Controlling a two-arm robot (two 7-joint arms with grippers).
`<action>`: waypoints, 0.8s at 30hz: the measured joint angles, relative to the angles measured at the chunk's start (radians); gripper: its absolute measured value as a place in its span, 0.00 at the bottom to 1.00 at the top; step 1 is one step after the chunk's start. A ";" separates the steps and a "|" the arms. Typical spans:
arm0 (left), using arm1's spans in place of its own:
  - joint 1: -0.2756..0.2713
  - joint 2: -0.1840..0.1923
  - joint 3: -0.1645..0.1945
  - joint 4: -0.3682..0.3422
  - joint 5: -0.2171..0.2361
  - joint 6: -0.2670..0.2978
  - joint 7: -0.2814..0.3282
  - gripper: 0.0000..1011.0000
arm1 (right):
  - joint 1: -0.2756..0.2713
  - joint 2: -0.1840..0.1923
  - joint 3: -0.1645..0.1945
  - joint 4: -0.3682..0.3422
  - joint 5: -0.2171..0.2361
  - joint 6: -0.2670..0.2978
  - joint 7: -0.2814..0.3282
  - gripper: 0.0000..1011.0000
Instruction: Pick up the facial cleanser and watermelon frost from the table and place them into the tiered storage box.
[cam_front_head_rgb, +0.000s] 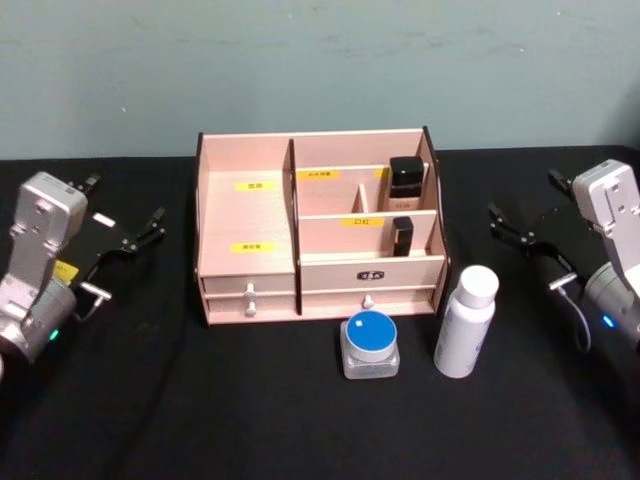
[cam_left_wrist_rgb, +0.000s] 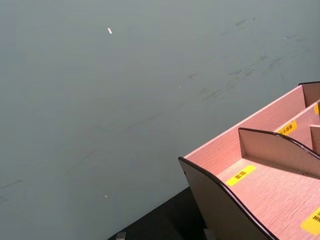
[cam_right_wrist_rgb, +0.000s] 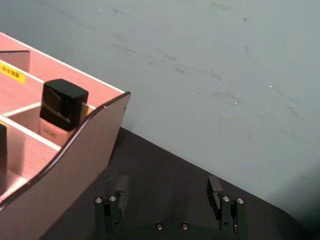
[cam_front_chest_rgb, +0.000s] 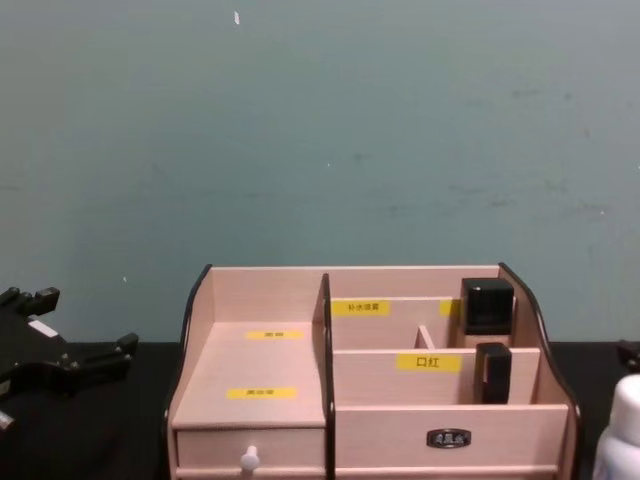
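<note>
looking down from the head camera, i saw the tiered storage box (cam_front_head_rgb: 245, 215) standing mid-bench on the black bench (cam_front_head_rgb: 180, 410), its back toward the green wall (cam_front_head_rgb: 320, 60). the facial cleanser (cam_front_head_rgb: 465, 322), a white bottle, stood upright on the bench just off the box's front right corner. the watermelon frost (cam_front_head_rgb: 369, 343), a small clear jar with a blue lid, sat just in front of the box's lower right drawer (cam_front_head_rgb: 340, 300), beside the cleanser but not touching it. two dark items stood in the box's right compartments: a black-capped flask (cam_front_head_rgb: 405, 178) at the back and a slim tube (cam_front_head_rgb: 402, 236) in the one ahead of it. the left end effector (cam_front_head_rgb: 125, 210) hung over the bench to the left of the box, well apart from it, fingers spread and holding nothing. the right end effector (cam_front_head_rgb: 527, 205) hung to the right of the box, behind the cleanser. its wrist camera showed its fingers (cam_right_wrist_rgb: 120, 192) parted with nothing between them.
</note>
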 joint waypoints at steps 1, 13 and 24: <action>0.000 0.000 0.000 0.000 0.000 0.000 0.000 0.99 | -0.001 0.001 0.002 -0.001 -0.005 0.002 0.000 0.99; 0.000 0.000 0.000 0.000 0.000 0.000 0.000 0.99 | -0.177 0.138 0.100 -0.268 -0.041 0.025 -0.028 0.99; 0.000 0.000 0.000 0.000 0.000 0.000 0.000 0.99 | -0.417 0.241 0.239 -0.505 0.095 -0.013 0.023 0.99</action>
